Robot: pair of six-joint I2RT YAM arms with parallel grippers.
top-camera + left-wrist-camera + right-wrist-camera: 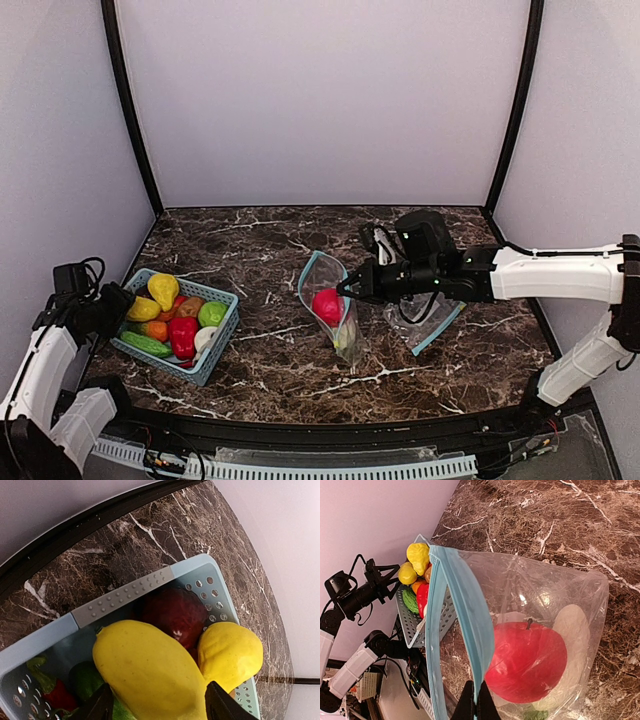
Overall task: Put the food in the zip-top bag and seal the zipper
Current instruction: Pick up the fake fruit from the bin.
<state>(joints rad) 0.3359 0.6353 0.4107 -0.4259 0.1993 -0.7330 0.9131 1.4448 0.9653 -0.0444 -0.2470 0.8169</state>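
The teal lattice basket (pixel 222 346) at the left holds the food: two yellow fruits, a red pepper (pixel 182 336), green, orange and white pieces. My left gripper (pixel 118 305) is open at the basket's left end. In the left wrist view its jaws (pixel 160 706) stand astride a long yellow fruit (pixel 147 665), with a yellow lemon (pixel 230 651) and a dark red fruit (pixel 172 612) beside it. My right gripper (pixel 345 288) is shut on the teal zipper rim (pixel 465 610) of the clear zip-top bag (pixel 340 322), holding it open and upright. A red apple (pixel 527 662) and a white piece (pixel 573 630) lie inside.
A second clear bag with a teal edge (pixel 428 325) lies flat under my right arm. The basket's grey handle (pixel 125 597) is on its left rim. Purple walls close in the dark marble table (pixel 260 250) on three sides.
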